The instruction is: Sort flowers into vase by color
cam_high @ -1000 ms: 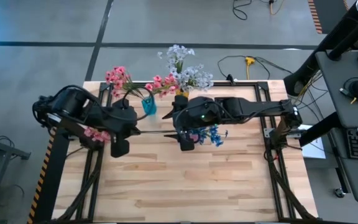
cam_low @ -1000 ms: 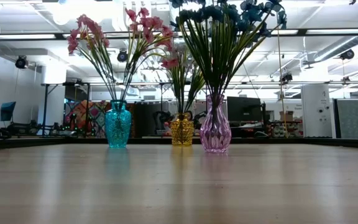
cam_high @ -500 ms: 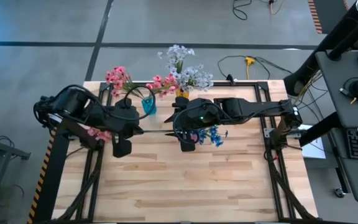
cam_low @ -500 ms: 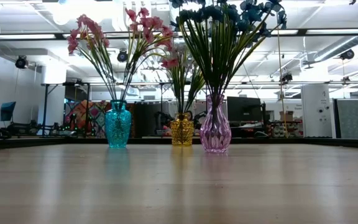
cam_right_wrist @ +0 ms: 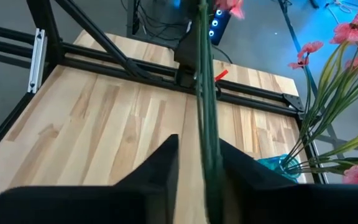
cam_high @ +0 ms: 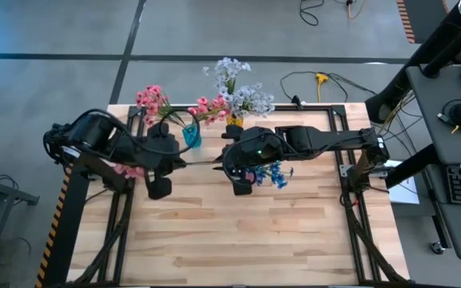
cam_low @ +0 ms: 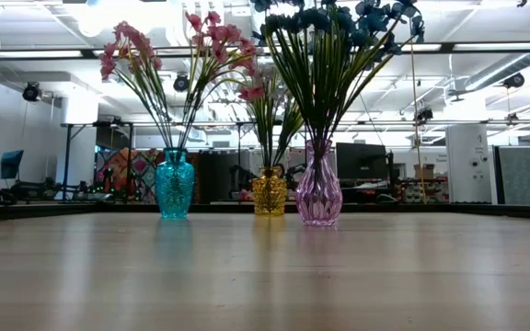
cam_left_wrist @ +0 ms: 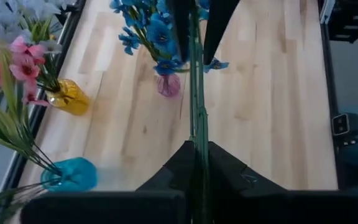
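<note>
While facing, left gripper (cam_high: 202, 164) stem-clamped, right gripper closing on the stem.

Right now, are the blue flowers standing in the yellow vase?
No, in the left wrist view the blue flowers rise from the small pink vase, while the yellow vase holds other stems.
</note>
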